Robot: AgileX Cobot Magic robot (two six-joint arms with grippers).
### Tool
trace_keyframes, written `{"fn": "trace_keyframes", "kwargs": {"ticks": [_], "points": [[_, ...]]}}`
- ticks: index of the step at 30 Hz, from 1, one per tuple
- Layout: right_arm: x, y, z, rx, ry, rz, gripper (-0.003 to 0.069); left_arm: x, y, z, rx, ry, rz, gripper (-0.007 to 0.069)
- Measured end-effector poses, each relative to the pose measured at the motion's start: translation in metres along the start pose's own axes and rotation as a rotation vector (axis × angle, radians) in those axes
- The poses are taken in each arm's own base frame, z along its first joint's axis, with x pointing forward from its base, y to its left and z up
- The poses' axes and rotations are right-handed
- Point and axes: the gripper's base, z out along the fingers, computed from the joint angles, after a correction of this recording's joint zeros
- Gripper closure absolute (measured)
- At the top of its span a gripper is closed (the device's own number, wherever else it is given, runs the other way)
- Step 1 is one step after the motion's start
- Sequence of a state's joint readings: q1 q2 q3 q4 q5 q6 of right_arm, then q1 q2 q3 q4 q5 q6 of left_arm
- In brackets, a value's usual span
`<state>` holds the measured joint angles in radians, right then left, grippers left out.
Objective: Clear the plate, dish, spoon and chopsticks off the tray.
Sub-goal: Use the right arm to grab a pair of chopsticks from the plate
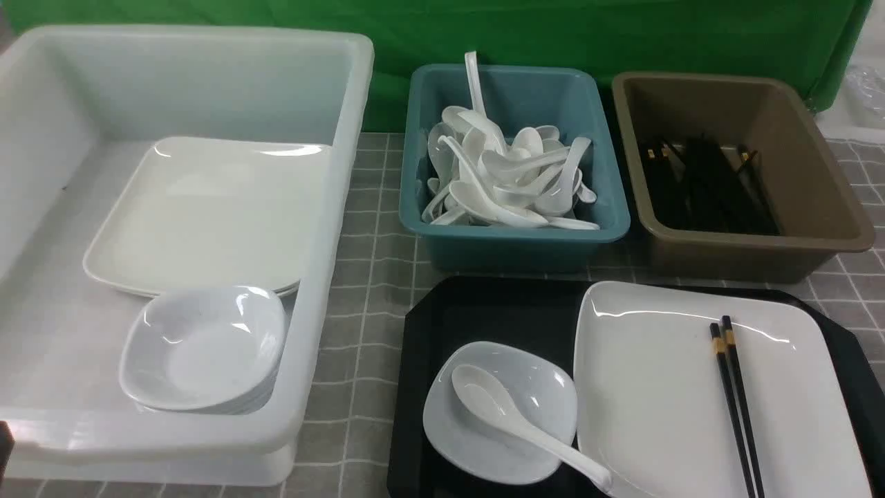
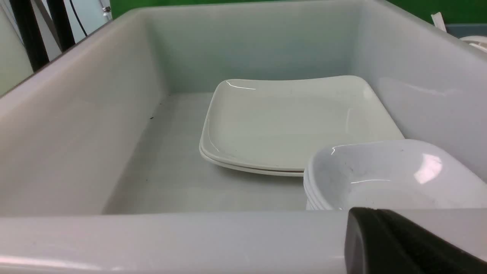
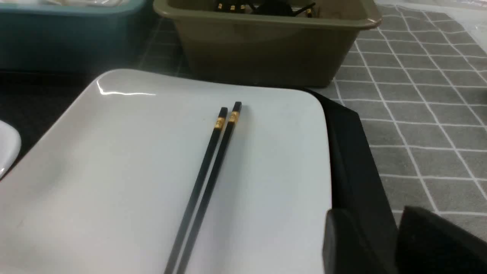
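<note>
Full setting on the black tray, both grippers empty

A grey cloth with a white grid (image 1: 346,387) covers the work surface, wrinkled here and there. Behind it hangs a green cloth (image 1: 539,28), with clear crumpled plastic (image 1: 865,93) by its right end. The left wrist view also catches two black poles (image 2: 30,34) and a thin dark cable (image 2: 78,18) beyond the white tub (image 2: 243,241).

The tray (image 1: 484,301) lies on the grid cloth, nearer than the teal tub (image 1: 515,249) of spoons and the brown tub (image 1: 733,259) of black chopsticks. On it, the plate (image 1: 657,387) sits to the right of the dish (image 1: 456,443). The spoon (image 1: 494,404) has its bowl in the dish and its handle reaching over the plate's edge. The chopsticks (image 3: 205,179) lie side by side on the plate—their gold bands carry small marks, too tiny to read.

Inside the white tub are stacked white plates (image 2: 300,121) and stacked small dishes (image 2: 380,175). The left gripper (image 2: 371,219) is closed, at the tub's near rim; the right gripper (image 3: 374,219) stands open, near the plate's right side.
</note>
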<state>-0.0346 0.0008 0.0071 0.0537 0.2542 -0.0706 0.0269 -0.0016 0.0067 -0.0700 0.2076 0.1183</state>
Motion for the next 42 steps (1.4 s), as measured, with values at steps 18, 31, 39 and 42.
{"fn": "trace_keyframes", "kwargs": {"ticks": [18,31,39,42], "points": [[0.000,0.000,0.000,0.000,0.000,0.000,0.0411,0.000,0.000,0.000,-0.003,0.000,0.021,0.0620],[0.000,0.000,0.000,0.000,0.000,0.000,0.0411,-0.041,0.017,-0.012,-0.036,-0.518,-0.654,0.0620],[-0.011,0.001,-0.001,-0.033,-0.123,0.246,0.0411,-0.060,0.030,-0.029,-0.100,-0.835,-0.647,0.0620],[-0.023,0.001,-0.003,-0.092,-0.245,0.617,0.0411,-0.062,0.028,-0.030,-0.106,-0.845,-0.574,0.0620]]}}
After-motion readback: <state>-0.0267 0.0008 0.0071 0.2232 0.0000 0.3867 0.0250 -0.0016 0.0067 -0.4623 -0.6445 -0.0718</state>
